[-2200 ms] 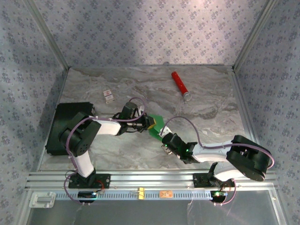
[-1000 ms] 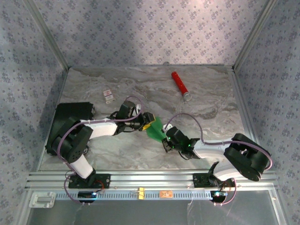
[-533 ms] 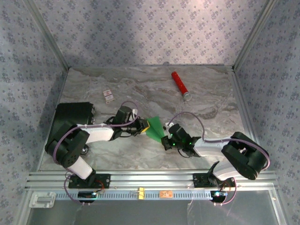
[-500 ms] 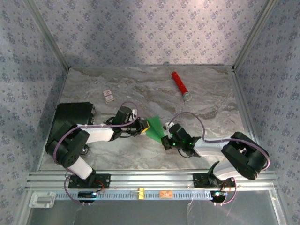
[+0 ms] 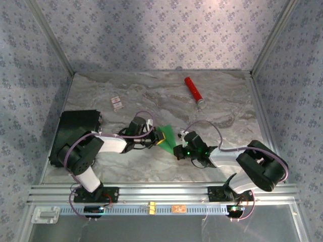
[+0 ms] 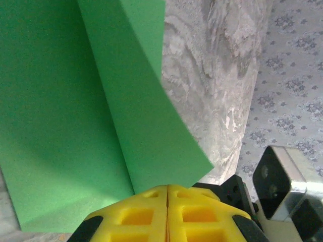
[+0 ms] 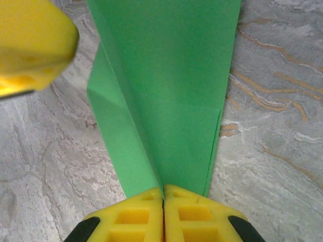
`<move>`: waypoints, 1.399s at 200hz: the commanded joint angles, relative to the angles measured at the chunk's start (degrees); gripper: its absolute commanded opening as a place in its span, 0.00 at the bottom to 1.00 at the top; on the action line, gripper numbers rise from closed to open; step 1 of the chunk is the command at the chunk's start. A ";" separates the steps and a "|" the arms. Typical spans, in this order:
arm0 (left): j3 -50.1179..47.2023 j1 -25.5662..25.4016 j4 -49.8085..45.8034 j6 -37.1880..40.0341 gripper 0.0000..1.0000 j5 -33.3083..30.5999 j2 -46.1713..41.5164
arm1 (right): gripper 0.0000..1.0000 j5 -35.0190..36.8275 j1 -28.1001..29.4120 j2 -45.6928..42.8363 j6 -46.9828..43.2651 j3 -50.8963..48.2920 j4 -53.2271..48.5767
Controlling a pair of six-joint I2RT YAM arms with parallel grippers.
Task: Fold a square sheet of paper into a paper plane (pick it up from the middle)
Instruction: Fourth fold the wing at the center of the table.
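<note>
The square sheet of paper [image 5: 166, 134] is bright green and folded into a narrow tapering shape with a centre crease, close to the paper plane's form. It lies on the marble table [image 5: 151, 161]. My left gripper [image 5: 157, 139] is shut but empty beside its left edge; in the left wrist view the yellow fingers [image 6: 136, 214] meet with the paper [image 6: 75, 101] beyond them. My right gripper [image 5: 178, 149] is shut on the narrow end; the paper [image 7: 171, 85] fans out from my right gripper [image 7: 163, 190] in the right wrist view.
A red cylinder [image 5: 194, 92] lies at the back right. A black flat box [image 5: 75, 132] sits at the left edge, and a small white card [image 5: 116, 103] lies behind it. An aluminium rail [image 5: 161, 193] runs along the front, and patterned walls enclose the table.
My left gripper has shut beside the paper's left edge, holding nothing. Both grippers and the paper have shifted slightly, and the paper has turned so that it lies flatter between them.
</note>
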 commanded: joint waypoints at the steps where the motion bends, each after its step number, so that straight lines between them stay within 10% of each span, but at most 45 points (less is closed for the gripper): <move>1: 2.85 -1.24 3.47 -0.66 0.08 0.98 1.70 | 0.09 -2.78 -0.94 1.51 2.55 -1.28 -0.56; 280: 6.66 -2.97 2.48 0.62 0.09 -2.41 9.22 | 0.08 -6.77 -4.16 3.96 7.51 -1.21 -0.73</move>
